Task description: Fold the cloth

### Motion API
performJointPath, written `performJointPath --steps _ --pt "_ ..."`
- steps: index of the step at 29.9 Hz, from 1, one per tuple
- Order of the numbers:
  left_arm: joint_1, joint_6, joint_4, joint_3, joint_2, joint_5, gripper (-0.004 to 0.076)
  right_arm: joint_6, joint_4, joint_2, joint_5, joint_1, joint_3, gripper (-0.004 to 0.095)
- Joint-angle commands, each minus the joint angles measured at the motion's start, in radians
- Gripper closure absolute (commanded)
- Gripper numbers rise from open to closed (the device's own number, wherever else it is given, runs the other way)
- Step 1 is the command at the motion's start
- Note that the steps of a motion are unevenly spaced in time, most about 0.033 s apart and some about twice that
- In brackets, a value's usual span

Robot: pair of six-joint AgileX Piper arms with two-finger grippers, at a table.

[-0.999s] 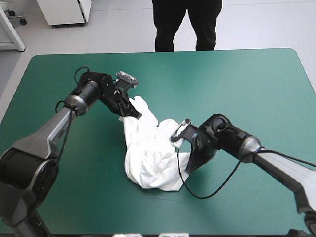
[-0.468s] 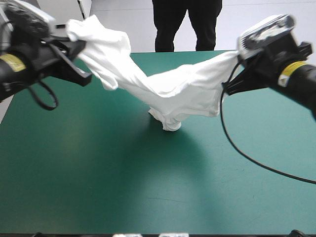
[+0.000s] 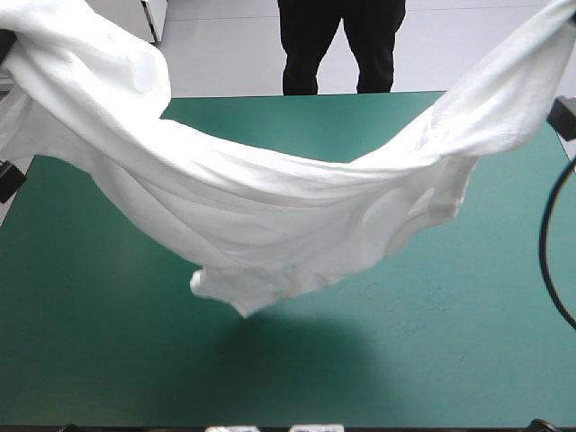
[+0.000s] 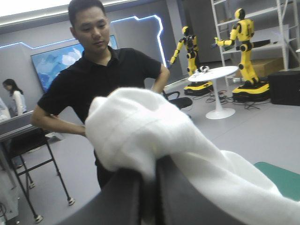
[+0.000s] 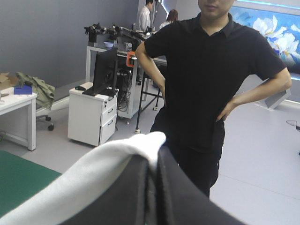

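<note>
Slippage is the main worry: the T-shirt (image 3: 270,225) hangs in the air, strung between both hands w/ a deep sag in the middle. Its lowest flap dangles over the teal-green bench (image 3: 405,360), and as far as the high view shows it isn't touching. The left hand (image 4: 149,187) is pinched nearly closed on a thick bunched wad of white fabric. The right hand (image 5: 153,187) is likewise nearly closed, w/ only a thin rolled edge caught in it. That right-side grip looks the weaker one, so any extra pull apart or a quick swing could tug the edge free and drop that end onto the bench. Second risk: the fabric is gathered and twisted, not spread, and I can't tell which parts of the shirt (hem, shoulders, sleeves) each hand has. If it's laid down like this, the hanging flap prob. lands first and tucks under, giving a creased or lopsided sheet that won't fold cleanly. Third: the left wad may hold several layers, which could stay stuck together once released. Writing, brands, labels: none readable on the shirt, hands or bench in any view, and no tag or print is visible on the white fabric.
</note>
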Motion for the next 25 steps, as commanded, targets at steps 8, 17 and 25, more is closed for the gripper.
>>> performJointPath --steps 8,17,25 --pt "-0.004 -0.088 -0.03 -0.015 0.023 0.058 0.0733 -0.009 -0.029 -0.039 -0.05 -0.008 0.068 0.0925" --pt "-0.004 -0.202 0.083 0.22 0.063 0.151 0.0733 0.051 -0.164 0.009 -0.044 -0.008 0.384 0.0925" --pt "-0.004 -0.242 0.174 0.447 0.191 0.062 0.0733 0.067 -0.213 0.197 -0.068 -0.008 0.499 0.0925"
